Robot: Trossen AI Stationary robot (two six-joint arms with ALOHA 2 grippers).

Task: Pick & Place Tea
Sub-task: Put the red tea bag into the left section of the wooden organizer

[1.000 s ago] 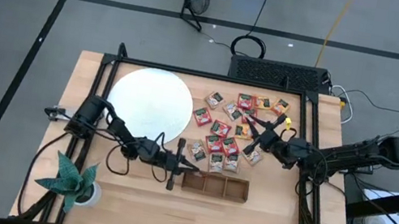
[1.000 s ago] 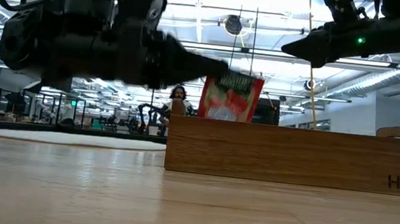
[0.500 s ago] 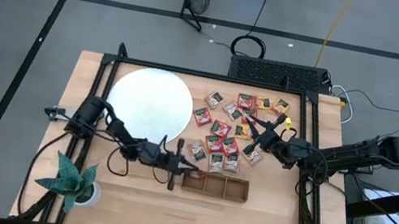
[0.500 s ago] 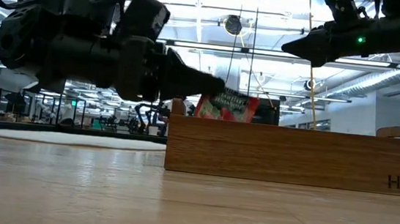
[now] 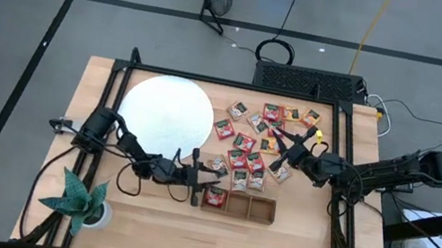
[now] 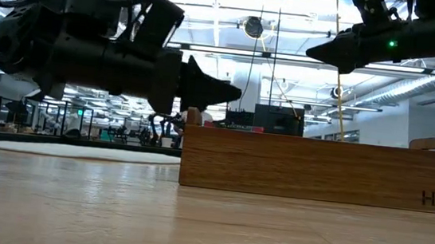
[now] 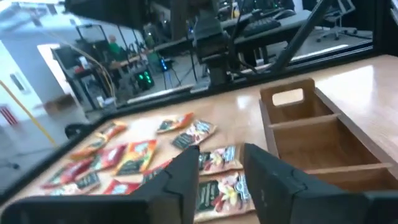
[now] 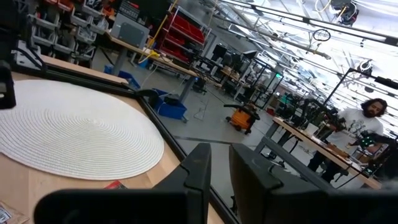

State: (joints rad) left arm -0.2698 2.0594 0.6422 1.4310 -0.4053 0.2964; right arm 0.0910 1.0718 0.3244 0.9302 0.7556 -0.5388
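The left gripper (image 5: 200,180), jaws parted and empty, sits by the tray's (image 5: 261,209) left end, where a red sachet (image 5: 214,198) lies. It should lift clear without snagging. The right gripper (image 5: 282,153) hovers over the sachets (image 5: 255,148), jaws narrow and empty.

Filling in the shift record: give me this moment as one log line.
left hand: open, beside tray | red sachet: inside tray, compartment nearest left hand | right hand: above sachet pile
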